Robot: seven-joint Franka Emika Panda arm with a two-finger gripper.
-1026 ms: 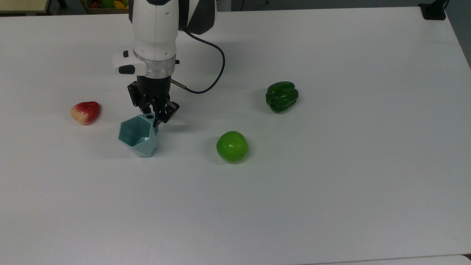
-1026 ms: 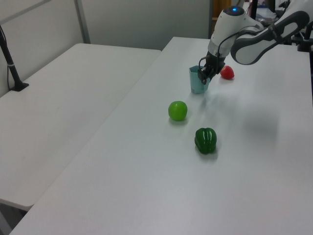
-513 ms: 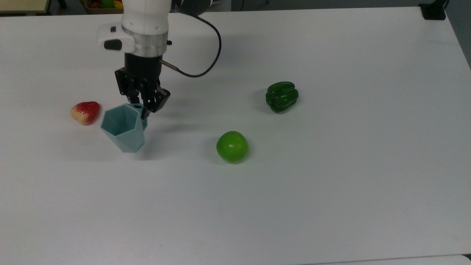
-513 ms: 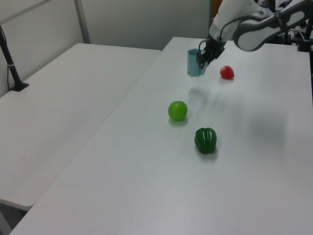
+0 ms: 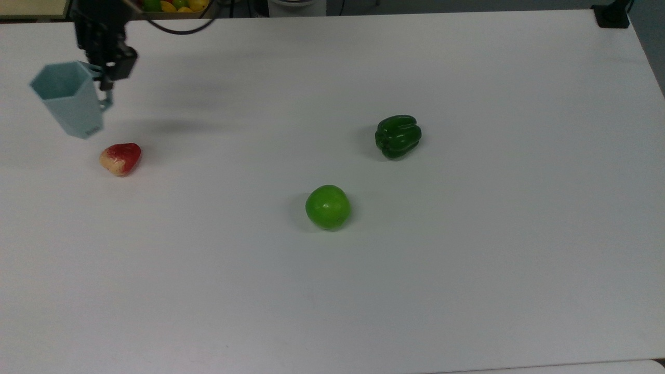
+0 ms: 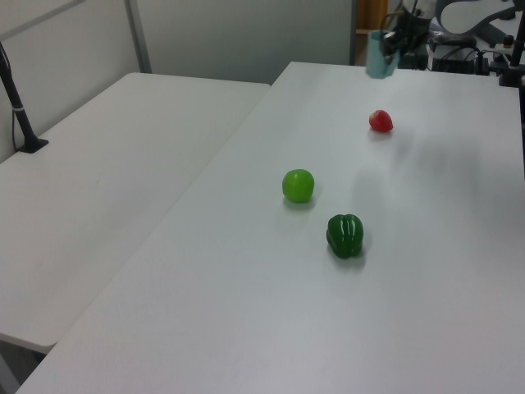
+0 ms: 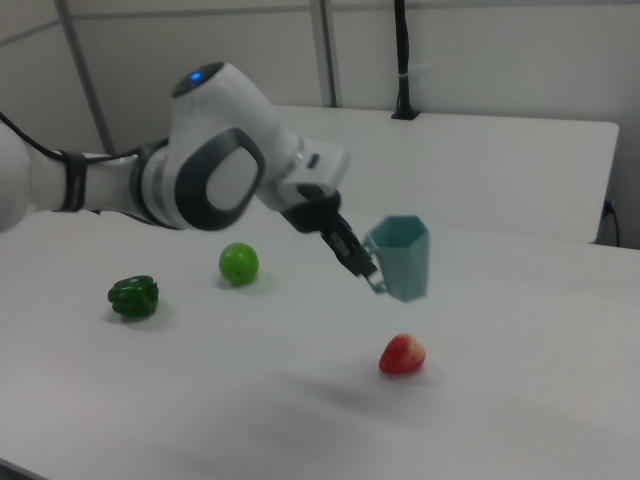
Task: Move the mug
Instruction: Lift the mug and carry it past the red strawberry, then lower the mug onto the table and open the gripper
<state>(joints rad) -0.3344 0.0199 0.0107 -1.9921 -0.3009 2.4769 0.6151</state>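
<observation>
The pale blue-grey faceted mug hangs in the air at the top view's far left, above the white table. My gripper is shut on the mug's small handle at its right side. In the right view the mug floats upright above and slightly left of the red fruit, with the gripper clamping the handle from the left. In the left view the mug is high at the table's far end.
A red strawberry-like fruit lies just below the mug in the top view. A green apple sits mid-table and a dark green bell pepper lies to its upper right. A fruit bin stands beyond the table's far edge.
The gripper has lifted the mug off the table and carried it up and toward the top view's upper left, past the red fruit. The fruits have not moved.
</observation>
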